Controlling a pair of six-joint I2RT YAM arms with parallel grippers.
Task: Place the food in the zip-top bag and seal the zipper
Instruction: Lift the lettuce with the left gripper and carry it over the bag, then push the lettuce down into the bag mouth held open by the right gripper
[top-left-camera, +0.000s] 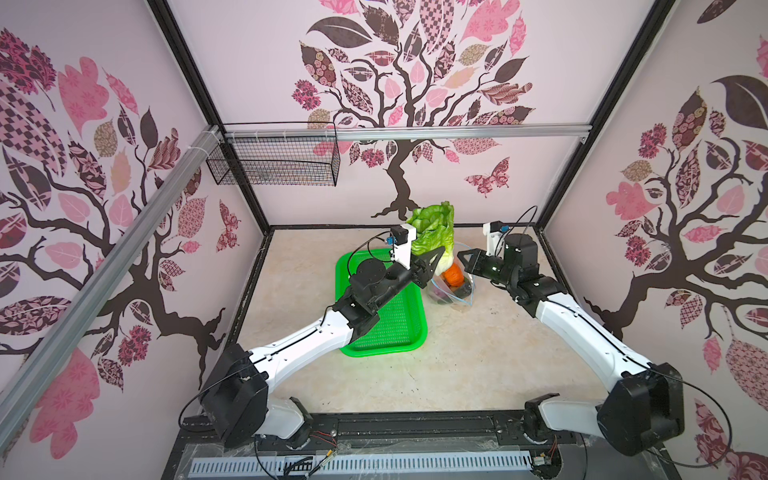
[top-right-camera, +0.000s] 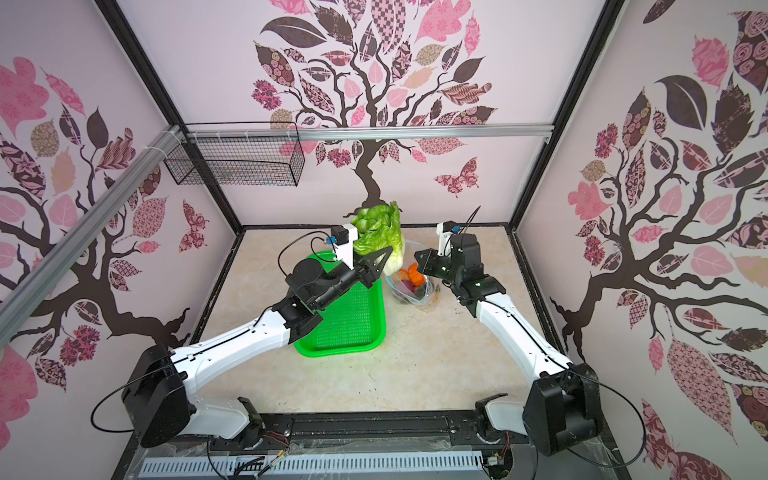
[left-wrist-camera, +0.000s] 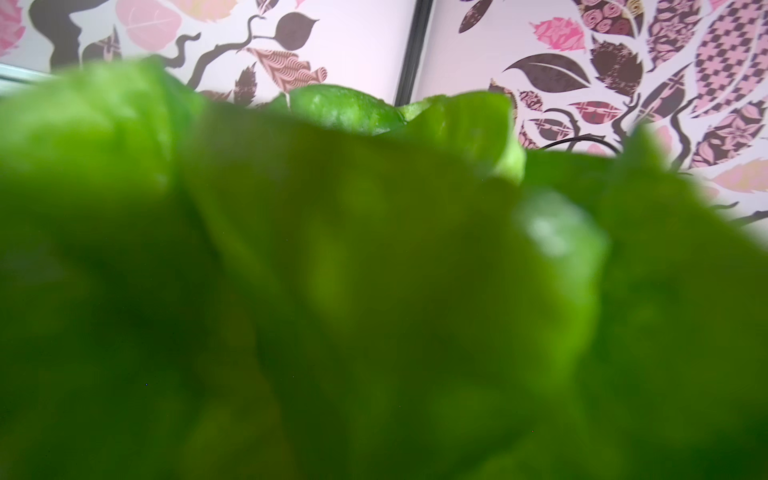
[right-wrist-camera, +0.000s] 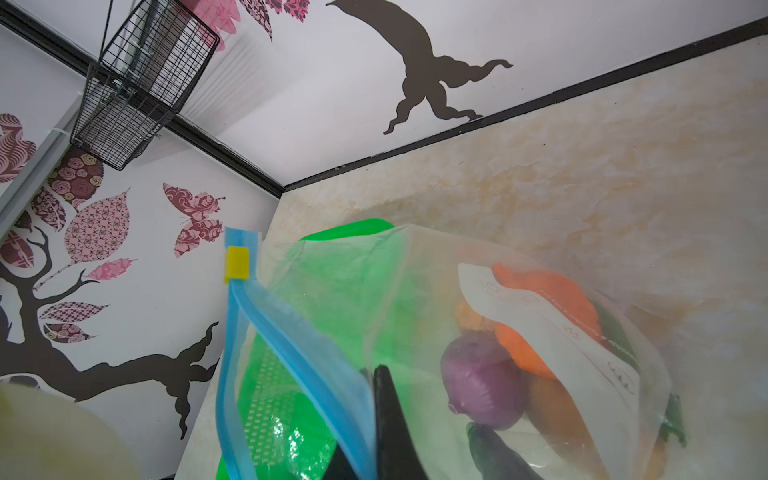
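Observation:
My left gripper (top-left-camera: 435, 254) (top-right-camera: 380, 255) is shut on the green-white cabbage (top-left-camera: 432, 226) (top-right-camera: 378, 228) and holds it upright, stem down, over the mouth of the zip-top bag (top-left-camera: 451, 297) (top-right-camera: 415, 297). In the left wrist view the cabbage leaves (left-wrist-camera: 332, 291) hide the jaws. My right gripper (top-left-camera: 462, 255) (top-right-camera: 419, 259) (right-wrist-camera: 370, 374) is shut on the bag's mouth edge at the light blue zipper (right-wrist-camera: 291, 340), holding it up and open. The zipper's yellow tab (right-wrist-camera: 237, 262) sits at its far end. Inside the bag lie a purple onion (right-wrist-camera: 482, 382), orange pieces (right-wrist-camera: 548, 299) (top-left-camera: 453, 274) and a dark piece (right-wrist-camera: 498, 453).
The green mesh basket (top-left-camera: 390, 328) (top-right-camera: 345, 324) lies left of the bag, under my left arm, with nothing showing in it. A black wire basket (top-left-camera: 274, 162) hangs on the back wall at the left. Walls close in three sides of the table (top-left-camera: 478, 365).

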